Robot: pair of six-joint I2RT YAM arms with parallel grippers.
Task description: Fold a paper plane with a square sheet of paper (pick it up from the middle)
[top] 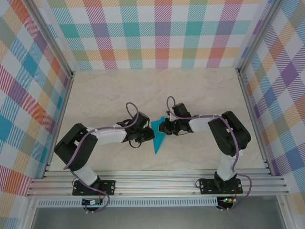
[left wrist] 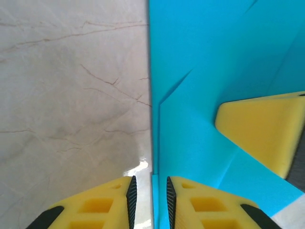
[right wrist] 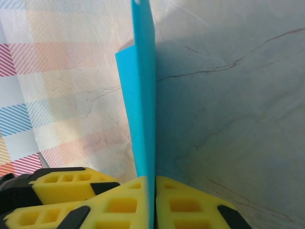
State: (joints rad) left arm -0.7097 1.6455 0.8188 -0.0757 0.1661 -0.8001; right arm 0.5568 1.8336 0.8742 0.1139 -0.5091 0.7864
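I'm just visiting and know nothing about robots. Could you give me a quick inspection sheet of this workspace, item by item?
Surface: pale, veined marble-look table.
Job's things: teal-blue paper, partly folded with creases, between the two arms.
Clutter: nothing seen.
Grippers: right gripper shut on the paper, which stands on edge; left gripper has its jaws narrow and straddling the paper's edge, grip unclear.
Cables: purple cables loop over both arms.
Surroundings: plaid walls; metal frame rails.

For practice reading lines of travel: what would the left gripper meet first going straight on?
The teal paper: its edge lies inside the left gripper and runs straight ahead. The right gripper seems off to one side.
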